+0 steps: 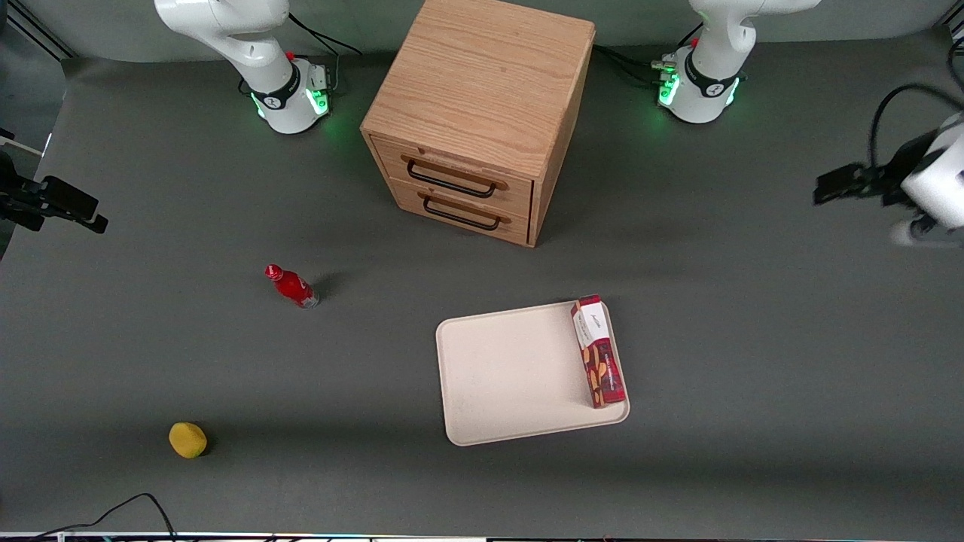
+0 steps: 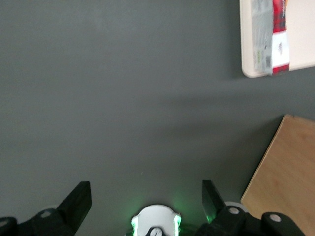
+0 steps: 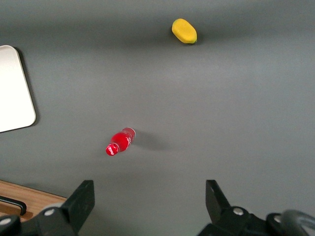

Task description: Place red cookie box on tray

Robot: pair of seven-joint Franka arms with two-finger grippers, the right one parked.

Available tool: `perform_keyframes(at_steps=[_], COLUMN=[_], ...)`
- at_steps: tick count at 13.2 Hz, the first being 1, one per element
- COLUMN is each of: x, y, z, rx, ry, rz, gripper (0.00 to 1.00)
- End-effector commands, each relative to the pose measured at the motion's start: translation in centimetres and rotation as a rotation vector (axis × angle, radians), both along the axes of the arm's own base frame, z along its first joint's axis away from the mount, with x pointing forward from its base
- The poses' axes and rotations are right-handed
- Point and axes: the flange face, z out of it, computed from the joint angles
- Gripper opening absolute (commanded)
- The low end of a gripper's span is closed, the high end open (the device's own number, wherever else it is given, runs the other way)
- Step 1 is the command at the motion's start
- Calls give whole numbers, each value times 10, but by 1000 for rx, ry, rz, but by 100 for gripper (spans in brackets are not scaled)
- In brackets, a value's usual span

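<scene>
The red cookie box [image 1: 599, 351] lies flat on the tray [image 1: 512, 369], along the tray's rim toward the working arm's end of the table. Its white label end points toward the cabinet. In the left wrist view the box [image 2: 278, 34] and a corner of the tray [image 2: 302, 39] show apart from the fingers. My left gripper [image 1: 920, 226] hangs above bare table toward the working arm's end, well away from the tray. In the left wrist view the gripper [image 2: 146, 196] is open wide with nothing between its fingers [image 2: 78, 199].
A wooden two-drawer cabinet [image 1: 482, 120] stands farther from the front camera than the tray, and its edge shows in the left wrist view [image 2: 288, 177]. A small red bottle [image 1: 292, 286] and a yellow fruit [image 1: 187, 439] lie toward the parked arm's end.
</scene>
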Motion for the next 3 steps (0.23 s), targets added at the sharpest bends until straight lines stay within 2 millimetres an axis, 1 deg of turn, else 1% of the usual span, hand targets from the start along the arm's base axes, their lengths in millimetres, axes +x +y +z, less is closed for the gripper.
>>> perform_keyframes(at_steps=[1, 3], x=[-28, -20], y=[-2, -5], z=[3, 11], rx=[-11, 7], ry=[3, -14], rz=[-36, -48], gripper=[100, 100])
